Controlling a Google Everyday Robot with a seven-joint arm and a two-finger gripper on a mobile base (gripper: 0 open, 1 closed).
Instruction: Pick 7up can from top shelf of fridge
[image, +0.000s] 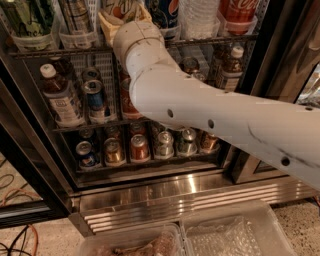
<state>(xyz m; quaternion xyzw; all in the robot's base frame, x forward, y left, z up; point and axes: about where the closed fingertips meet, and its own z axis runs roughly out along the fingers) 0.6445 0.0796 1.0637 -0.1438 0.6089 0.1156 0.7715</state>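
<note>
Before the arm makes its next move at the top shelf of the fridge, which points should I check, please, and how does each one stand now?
1. Place of the gripper: ok, it is up at the top shelf, at the 7up can.
2. Hold on the 7up can: cannot tell, the wrist covers it.
3. Pepsi can, next on the right: ok, it stands upright.
4. Way out of the fridge: ok, the front is open where the arm enters.
5. Arm free of the middle rack: cannot tell, it passes in front of the cans there.
</note>
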